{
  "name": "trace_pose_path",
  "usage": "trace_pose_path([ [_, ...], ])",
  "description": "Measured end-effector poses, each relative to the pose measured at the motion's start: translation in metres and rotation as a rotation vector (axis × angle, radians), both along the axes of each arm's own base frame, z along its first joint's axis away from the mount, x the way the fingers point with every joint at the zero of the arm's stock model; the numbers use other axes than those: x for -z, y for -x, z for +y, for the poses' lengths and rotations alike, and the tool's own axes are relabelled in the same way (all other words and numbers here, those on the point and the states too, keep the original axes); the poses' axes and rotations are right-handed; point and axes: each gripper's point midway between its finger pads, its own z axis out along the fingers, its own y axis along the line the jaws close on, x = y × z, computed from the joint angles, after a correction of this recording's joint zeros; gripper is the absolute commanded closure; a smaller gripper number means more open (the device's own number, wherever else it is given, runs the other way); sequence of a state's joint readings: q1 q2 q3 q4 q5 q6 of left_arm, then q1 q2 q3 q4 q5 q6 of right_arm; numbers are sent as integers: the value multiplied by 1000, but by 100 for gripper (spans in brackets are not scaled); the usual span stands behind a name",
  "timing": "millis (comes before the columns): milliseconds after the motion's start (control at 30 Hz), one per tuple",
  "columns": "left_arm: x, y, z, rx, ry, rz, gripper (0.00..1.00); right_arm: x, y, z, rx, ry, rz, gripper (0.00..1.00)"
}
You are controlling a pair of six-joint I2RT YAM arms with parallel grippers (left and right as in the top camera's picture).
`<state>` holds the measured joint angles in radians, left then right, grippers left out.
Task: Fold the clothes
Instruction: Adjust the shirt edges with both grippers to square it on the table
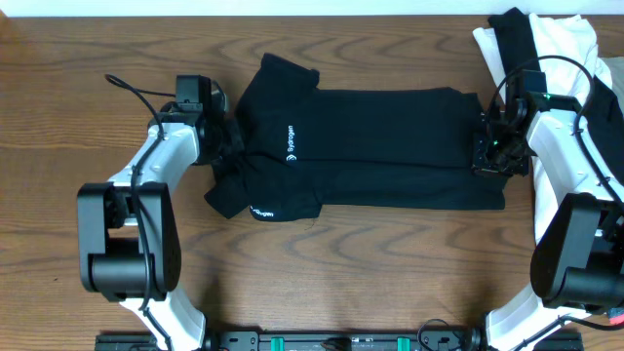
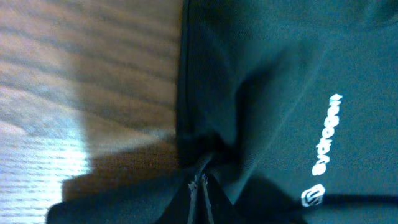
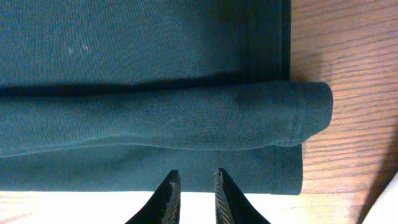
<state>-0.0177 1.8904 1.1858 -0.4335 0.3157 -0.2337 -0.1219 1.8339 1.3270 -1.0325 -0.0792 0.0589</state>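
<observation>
Fold in progress: a black shirt (image 1: 390,146) lies lengthwise across the centre of the wooden table (image 1: 390,273), collar end to the L, hem to the R, w/ one arm at each end. The left gripper (image 2: 199,186) sits at the collar-and-sleeve end, fingertips pressed together and pinching a bunch of the cloth, which puckers toward them. The white logo (image 2: 323,146) shows near the pinch, on the shirt's chest. At the opp. end the right gripper (image 3: 193,183) sits at the hem corner, fingers nearly together w/ only a slim gap. Its tips overlap the shirt's near edge, where the cloth looks flat; whether any of it is caught cannot be told. Just past those tips a rolled fold (image 3: 186,121) of the shirt runs across the wrist view. A pile of black and white garments (image 1: 546,39) sits at the table's far R corner, behind the right arm.
</observation>
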Motion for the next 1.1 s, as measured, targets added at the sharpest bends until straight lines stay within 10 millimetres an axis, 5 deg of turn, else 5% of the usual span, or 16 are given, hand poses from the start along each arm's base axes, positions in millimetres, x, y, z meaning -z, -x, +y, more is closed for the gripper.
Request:
trace_pose_path([
  [233,25,3,-6,13,23,52,94,0,3,0,0,-1,11,82],
  [700,21,-73,17,-34,-128,-255,93,0,8,1,0,-4,31,80],
  [933,23,-70,20,-23,-157,-237,83,0,7,1,-1,-4,29,80],
  [1100,20,-63,22,10,-183,-216,65,0,8,1,-3,-4,31,80],
])
